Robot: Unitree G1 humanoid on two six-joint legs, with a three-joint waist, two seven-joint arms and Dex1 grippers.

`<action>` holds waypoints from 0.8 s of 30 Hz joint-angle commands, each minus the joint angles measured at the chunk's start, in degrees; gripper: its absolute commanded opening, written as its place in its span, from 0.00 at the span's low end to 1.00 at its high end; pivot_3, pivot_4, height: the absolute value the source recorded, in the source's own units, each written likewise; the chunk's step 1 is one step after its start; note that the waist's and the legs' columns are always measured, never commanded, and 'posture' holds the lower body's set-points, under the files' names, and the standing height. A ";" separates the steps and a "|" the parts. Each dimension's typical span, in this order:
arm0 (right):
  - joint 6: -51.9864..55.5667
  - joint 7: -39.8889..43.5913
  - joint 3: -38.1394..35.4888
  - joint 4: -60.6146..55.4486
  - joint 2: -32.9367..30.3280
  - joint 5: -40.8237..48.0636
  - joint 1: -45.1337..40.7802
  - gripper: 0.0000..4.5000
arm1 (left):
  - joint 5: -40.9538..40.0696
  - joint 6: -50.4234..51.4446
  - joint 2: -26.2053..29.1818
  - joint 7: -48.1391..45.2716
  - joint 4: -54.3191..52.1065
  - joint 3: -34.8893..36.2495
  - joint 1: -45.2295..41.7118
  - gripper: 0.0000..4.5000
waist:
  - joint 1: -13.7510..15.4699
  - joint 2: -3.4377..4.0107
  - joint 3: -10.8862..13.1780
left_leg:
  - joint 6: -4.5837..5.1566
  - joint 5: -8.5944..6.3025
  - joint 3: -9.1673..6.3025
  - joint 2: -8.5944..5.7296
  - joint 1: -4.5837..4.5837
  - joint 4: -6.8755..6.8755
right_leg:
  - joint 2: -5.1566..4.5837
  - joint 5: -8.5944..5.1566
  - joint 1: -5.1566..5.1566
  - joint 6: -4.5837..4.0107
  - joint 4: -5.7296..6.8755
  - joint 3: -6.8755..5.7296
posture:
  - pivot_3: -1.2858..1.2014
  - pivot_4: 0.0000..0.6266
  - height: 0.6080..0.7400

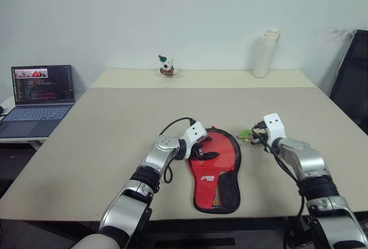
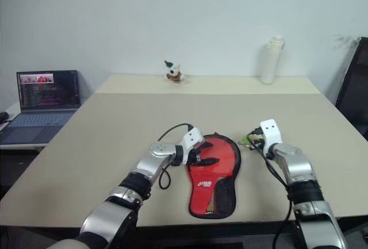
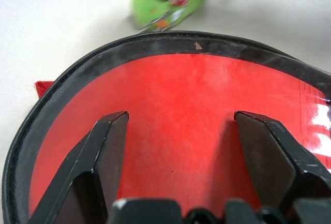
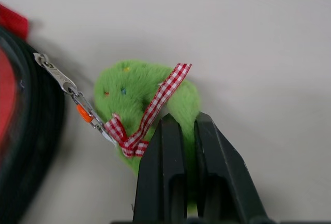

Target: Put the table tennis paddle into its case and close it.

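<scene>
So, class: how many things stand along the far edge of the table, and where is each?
2. A small toy figure stands near the middle of the far edge, and a tall white bottle stands further toward the robot's right. Nothing seems hidden behind them.

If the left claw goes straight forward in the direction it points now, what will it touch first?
Most likely the case: the left claw hangs open just above its red face, pointing across it toward the black rim. Beyond the rim lies the green charm. How far it sits above the fabric is unclear.
</scene>
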 commanded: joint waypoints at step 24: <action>29.56 18.94 -13.22 -61.50 -23.31 27.56 41.35 0.02 | 2.92 -1.59 -5.02 3.11 9.40 -2.71 -2.73 0.79 | 2.12 0.13 -0.15 | -0.02 -0.03 -0.35 -0.04 0.02 0.02 | -0.02 -0.01 0.59 0.15 -0.78 -0.40 | 0.52 0.24 1.00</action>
